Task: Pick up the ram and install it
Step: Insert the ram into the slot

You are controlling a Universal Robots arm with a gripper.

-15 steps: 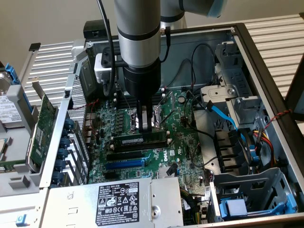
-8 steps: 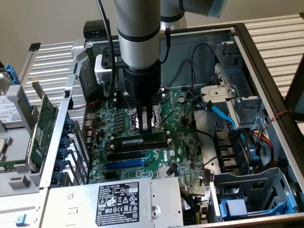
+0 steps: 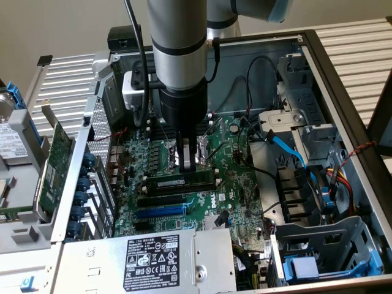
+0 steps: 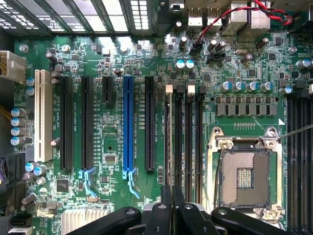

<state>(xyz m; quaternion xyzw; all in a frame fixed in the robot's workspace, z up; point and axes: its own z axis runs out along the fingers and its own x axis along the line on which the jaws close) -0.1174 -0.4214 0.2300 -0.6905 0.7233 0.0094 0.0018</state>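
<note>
The ram (image 3: 177,182) is a long thin stick with a white label, held on edge by my gripper just over a memory slot of the green motherboard (image 3: 236,202) inside the open computer case. My gripper (image 3: 190,164) points straight down over the middle of the stick, its fingertips at the stick's top edge. The two fingers are shut on the stick. In the wrist view the gripper (image 4: 172,190) is shut, with the row of black memory slots (image 4: 189,137) running away from its tips. I cannot make out the ram among those slots.
A green expansion card (image 3: 55,159) stands outside the case at the exterior view's left. The power supply (image 3: 159,257) sits at the front, and a blue cable (image 3: 288,150) and drive cage (image 3: 324,245) lie at the right. A bare CPU socket (image 4: 244,171) and a blue slot (image 4: 128,127) flank the memory slots.
</note>
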